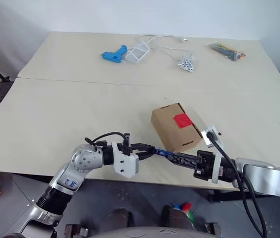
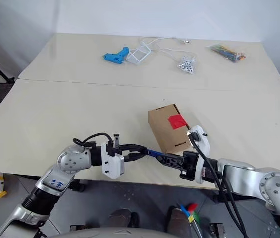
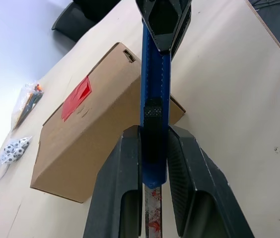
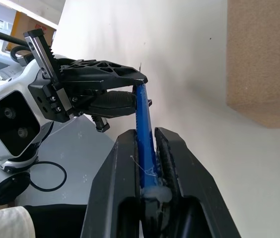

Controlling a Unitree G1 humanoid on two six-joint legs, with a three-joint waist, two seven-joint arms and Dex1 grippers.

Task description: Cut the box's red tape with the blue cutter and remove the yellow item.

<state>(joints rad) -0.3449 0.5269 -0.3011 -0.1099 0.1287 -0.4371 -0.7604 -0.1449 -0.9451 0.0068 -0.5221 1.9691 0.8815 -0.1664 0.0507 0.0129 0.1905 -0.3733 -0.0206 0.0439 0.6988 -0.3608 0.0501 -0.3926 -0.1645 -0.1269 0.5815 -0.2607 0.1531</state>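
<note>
Both the left gripper point(image 1: 146, 151) and right gripper point(image 1: 175, 157) clamp the blue cutter point(image 1: 161, 152); red tape point(image 1: 182, 120) uncut, box point(image 1: 176, 127) closed.

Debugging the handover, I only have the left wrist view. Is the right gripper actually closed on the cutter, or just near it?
Observer: Closed on it. In the right wrist view the right gripper has both fingers pressed against the blue cutter.
Operator: Left one holding too?
Observer: Yes, the left gripper is shut on the other end, so the cutter spans between both, over the near table edge.
Operator: Box position relative to that?
Observer: The box stands just beyond the cutter, closed, red tape on top.
Operator: Anything else on the table?
Observer: At the far side: a light blue pistol-shaped tool, a white wire frame and cables.
</note>
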